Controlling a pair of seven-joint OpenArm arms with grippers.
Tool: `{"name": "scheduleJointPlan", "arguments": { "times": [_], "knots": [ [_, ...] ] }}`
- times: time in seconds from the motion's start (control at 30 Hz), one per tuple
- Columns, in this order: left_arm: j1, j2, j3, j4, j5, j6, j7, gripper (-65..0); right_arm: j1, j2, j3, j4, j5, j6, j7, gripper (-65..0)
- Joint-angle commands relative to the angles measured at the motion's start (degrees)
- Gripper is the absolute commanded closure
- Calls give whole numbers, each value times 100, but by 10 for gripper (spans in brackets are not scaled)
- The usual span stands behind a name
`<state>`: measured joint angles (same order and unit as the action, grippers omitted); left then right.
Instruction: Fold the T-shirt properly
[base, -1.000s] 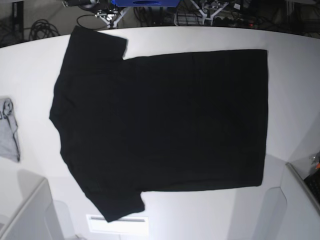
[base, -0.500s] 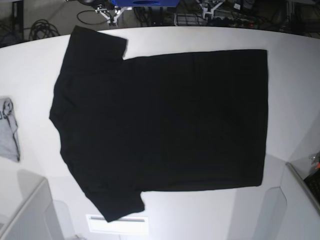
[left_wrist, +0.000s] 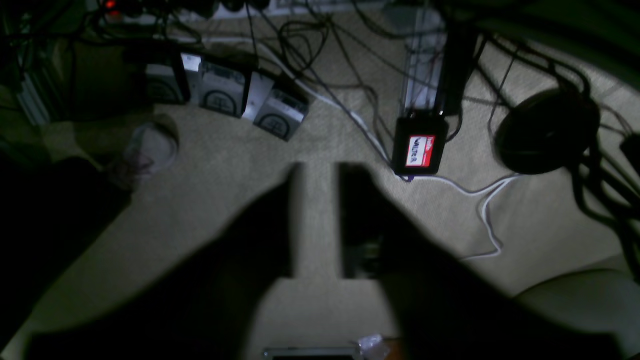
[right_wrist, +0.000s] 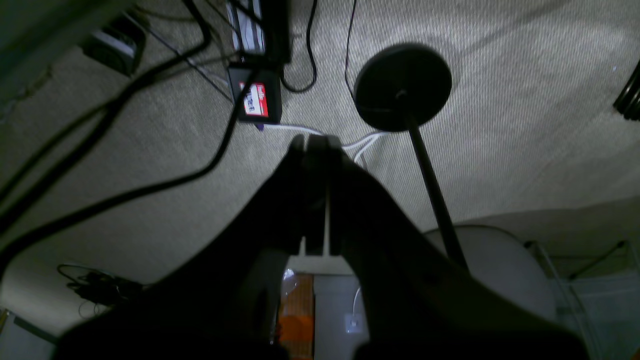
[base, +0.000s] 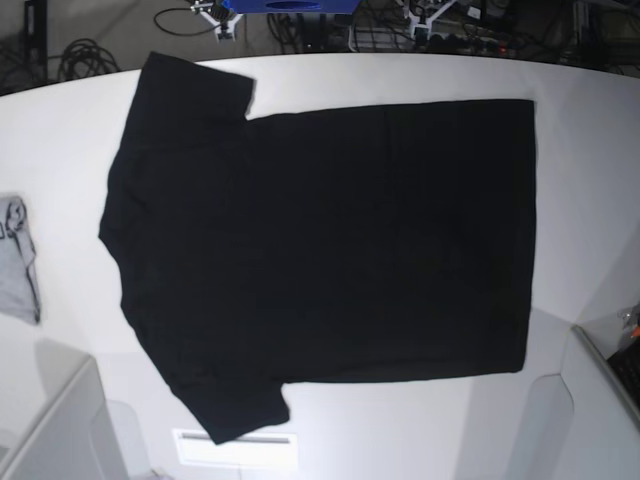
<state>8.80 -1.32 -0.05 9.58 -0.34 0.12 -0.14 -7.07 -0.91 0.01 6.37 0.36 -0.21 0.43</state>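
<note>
Left fingers: the left gripper (left_wrist: 316, 220) shows a narrow gap between its dark fingers (left_wrist: 270, 225), holding nothing; only carpet (left_wrist: 235, 165) and cables lie beneath it.
Right fingers: the right gripper (right_wrist: 316, 192) is pressed shut, tips together, empty, hanging over the floor beside a round stand base (right_wrist: 402, 85).
Arms: neither reaches into the base view; both are off the table (base: 590, 180).
T-shirt: the T-shirt (base: 320, 245) lies flat on the table, plain side up, sleeves toward that view's left, hem toward its right.
Other cloth: a small grey garment (base: 18, 260) sits at the table's left edge, well apart.
Change: the shirt lies exactly as a second ago; only background gear beyond the far edge has shifted.
Meaning: no fold begun; folding likely starts with a reach to a sleeve or hem.
</note>
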Motion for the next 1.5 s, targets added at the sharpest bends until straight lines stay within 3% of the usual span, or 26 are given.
{"name": "scheduleJointPlan", "arguments": {
  "times": [0.0,0.1,0.17,0.23,0.33,0.37,0.53,0.77,1.13,1.3,1.47],
  "knots": [
    [13,-4,-8,13,-14,28,-17,-239,-27,16,-5,-9,3,-10,-3,0],
    [13,-4,-8,39,-14,28,-25,-355,-27,16,-5,-9,3,-10,-3,0],
    [13,-4,-8,39,-14,28,-25,-347,-45,16,-5,-9,-5,-10,-3,0],
    [13,-4,-8,48,-14,28,-25,-273,-71,25,-14,-9,-14,-10,-3,0],
    [13,-4,-8,48,-14,28,-25,-39,-89,34,-14,-9,-14,-10,-3,0],
    [13,-4,-8,48,-14,28,-25,0,-89,34,-14,0,-14,-10,-12,0],
    [13,-4,-8,48,-32,28,-25,0,-89,42,-14,0,-14,-10,-12,0],
    [13,-39,71,48,-867,19,-25,0,-71,60,-14,0,-14,-10,-3,0],
    [100,-127,89,57,-850,19,-25,0,-62,60,-14,0,-14,-10,-3,0],
    [285,-197,704,118,-225,19,-25,0,-115,60,30,0,21,-10,-29,0],
    [1243,-435,783,1490,-208,19,-25,0,-748,60,285,607,21,-10,-38,0]
  ]
}}
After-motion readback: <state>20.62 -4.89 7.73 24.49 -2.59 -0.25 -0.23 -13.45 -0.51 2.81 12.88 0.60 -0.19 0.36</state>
